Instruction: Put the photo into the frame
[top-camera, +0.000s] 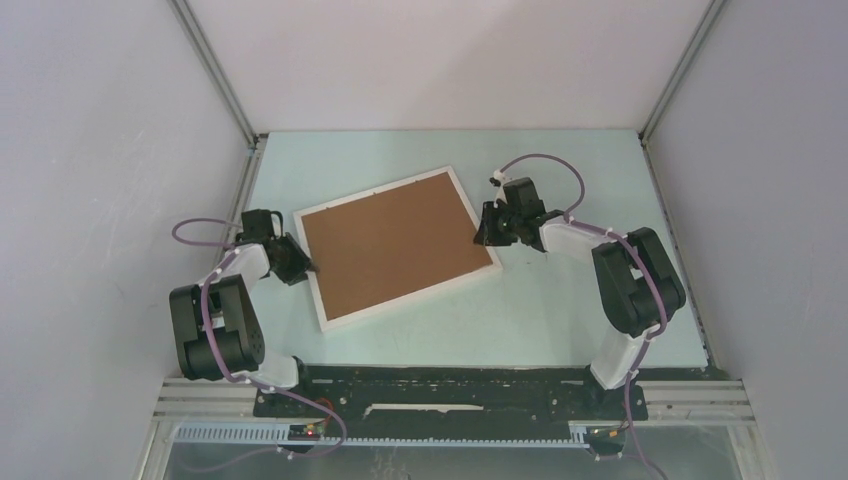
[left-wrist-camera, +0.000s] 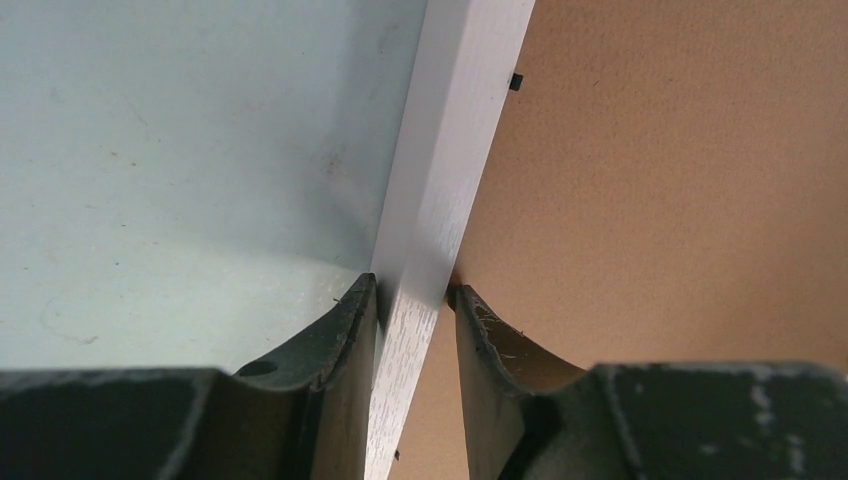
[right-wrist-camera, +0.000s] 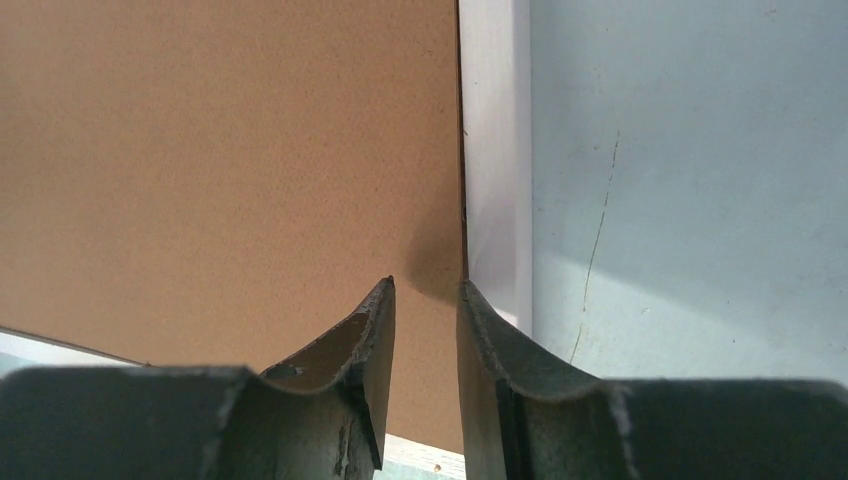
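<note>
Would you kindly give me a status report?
Left gripper clamped on frame. Right gripper slightly open over backing board, which fills the frame. Photo not in sight.

We see a thin white rectangular picture frame (top-camera: 410, 294) lying flat on a pale green tabletop (top-camera: 540, 310), turned a little askew. A plain brown backing board (top-camera: 390, 240) fills the frame's opening. The black left gripper (top-camera: 304, 268) sits against the frame's left rail, about midway along it. The black right gripper (top-camera: 483, 238) meets the frame's right rail, toward its near-right corner. From up here we cannot tell how either pair of jaws stands.
</note>
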